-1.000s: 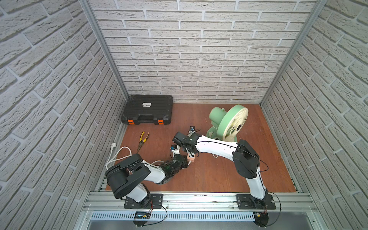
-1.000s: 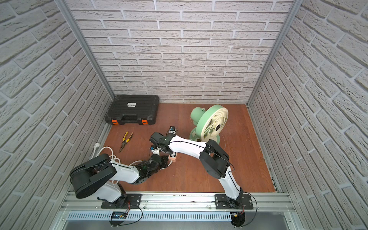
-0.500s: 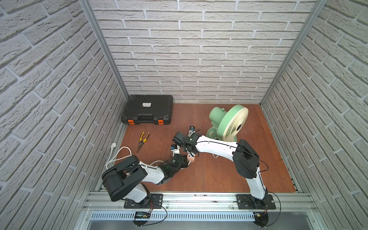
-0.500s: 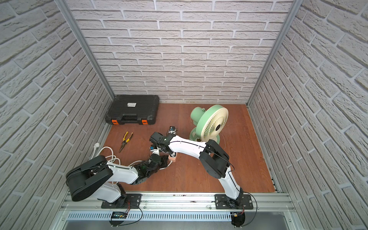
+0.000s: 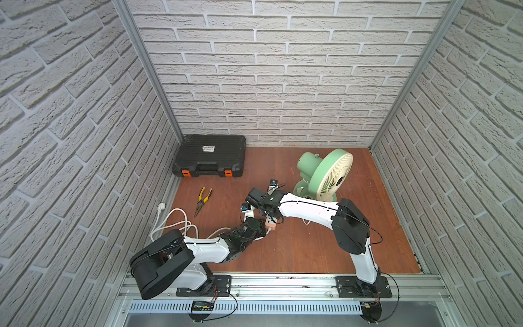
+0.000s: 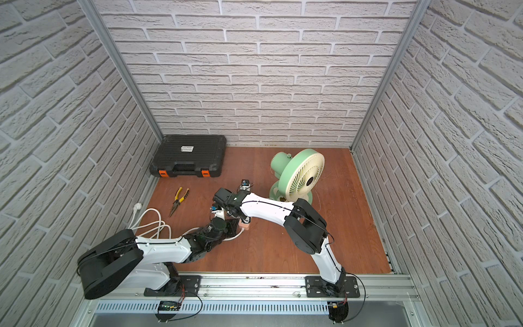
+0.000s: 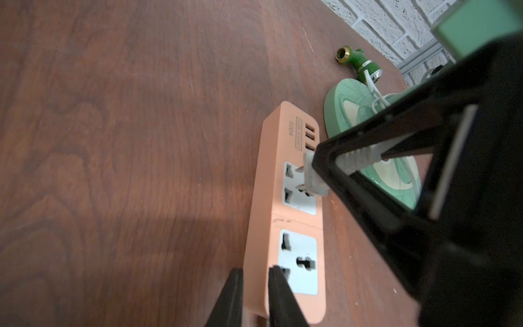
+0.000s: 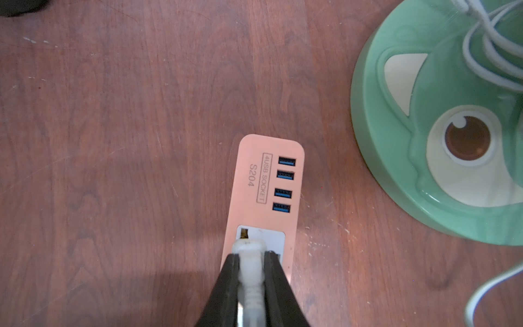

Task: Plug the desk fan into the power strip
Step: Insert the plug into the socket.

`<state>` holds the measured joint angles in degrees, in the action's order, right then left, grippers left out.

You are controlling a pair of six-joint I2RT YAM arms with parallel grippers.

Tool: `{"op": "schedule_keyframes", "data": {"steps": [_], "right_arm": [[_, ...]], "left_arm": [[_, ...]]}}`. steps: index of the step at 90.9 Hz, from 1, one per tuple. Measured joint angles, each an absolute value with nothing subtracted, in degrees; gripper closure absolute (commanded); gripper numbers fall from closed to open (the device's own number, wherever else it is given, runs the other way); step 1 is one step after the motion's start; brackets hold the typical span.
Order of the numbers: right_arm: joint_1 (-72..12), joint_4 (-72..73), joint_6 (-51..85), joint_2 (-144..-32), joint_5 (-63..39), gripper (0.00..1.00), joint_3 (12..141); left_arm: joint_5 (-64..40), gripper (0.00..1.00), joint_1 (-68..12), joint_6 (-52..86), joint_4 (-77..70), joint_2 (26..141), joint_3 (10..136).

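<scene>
At the far left corner of the wooden table (image 5: 297, 254) sits a black toolcase (image 5: 209, 160). Yellow-handled pliers (image 5: 203, 199) lie nearer, and a coiled thick white cable (image 5: 172, 223) lies by the left edge.

Right of the coil, the left gripper (image 7: 256, 273) reaches low to the near end of the power strip (image 7: 263, 175). Its two black fingers (image 7: 230, 294) stand a narrow gap apart. One is beside the strip's long side wall and the other is over its face by the near socket, with the peach edge between them. Whether they press on it or sit loose I cannot tell.

In a top view the strip (image 5: 271, 225) lies flat near the table's middle, mostly hidden under both wrists.

Over it the right gripper (image 8: 250, 256) is clamped on the small white plug (image 8: 249, 245), with a finger tight against each side. In the left wrist view the plug leans at the far socket, its metal prongs partly showing between plug and white face.

Further right, the desk fan (image 5: 331, 175) stands upright toward the far wall. Its thin white cord (image 8: 486, 42) is looped over the round green base (image 8: 396, 170), which is near the strip's USB end but apart from it.
</scene>
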<state>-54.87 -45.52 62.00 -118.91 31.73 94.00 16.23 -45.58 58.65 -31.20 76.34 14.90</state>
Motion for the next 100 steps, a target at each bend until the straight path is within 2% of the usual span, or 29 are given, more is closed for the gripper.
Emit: {"op": "schedule_keyframes", "data": {"steps": [100], "right_arm": [[-55.0, -44.5, 60.9, -116.0, 31.4, 0.97, 92.2]], "left_arm": [[16.7, 0.83, -44.6, 57.6, -29.9, 73.4, 14.9]]}}
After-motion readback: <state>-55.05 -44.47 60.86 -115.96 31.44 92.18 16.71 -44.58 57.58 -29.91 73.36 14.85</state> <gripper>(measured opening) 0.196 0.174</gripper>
